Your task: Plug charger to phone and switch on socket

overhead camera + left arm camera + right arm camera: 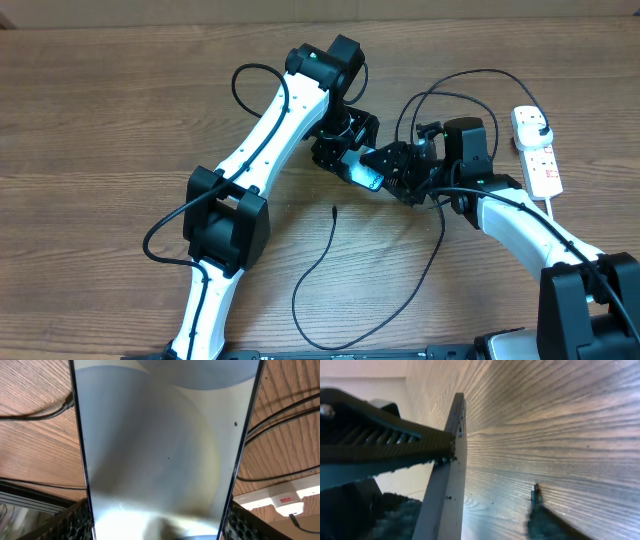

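Observation:
The phone (366,176), cyan screen lit, is held above the table with my left gripper (345,150) shut on it. In the left wrist view the phone (160,450) fills the frame between the fingers (75,521). My right gripper (397,168) is at the phone's other end, jaws open around it. In the right wrist view one finger (380,450) touches the phone's edge (447,490), and bare wood shows between the phone and the other finger (550,525). The charger's connector tip (333,208) lies loose on the table, held by nothing. The socket (540,160) lies at the far right with a white plug (535,125) in it.
The charger cable (310,290) loops across the table in front of the arms and back up toward the socket. The white socket (285,497) shows at the lower right of the left wrist view, with black cables (280,415) above it.

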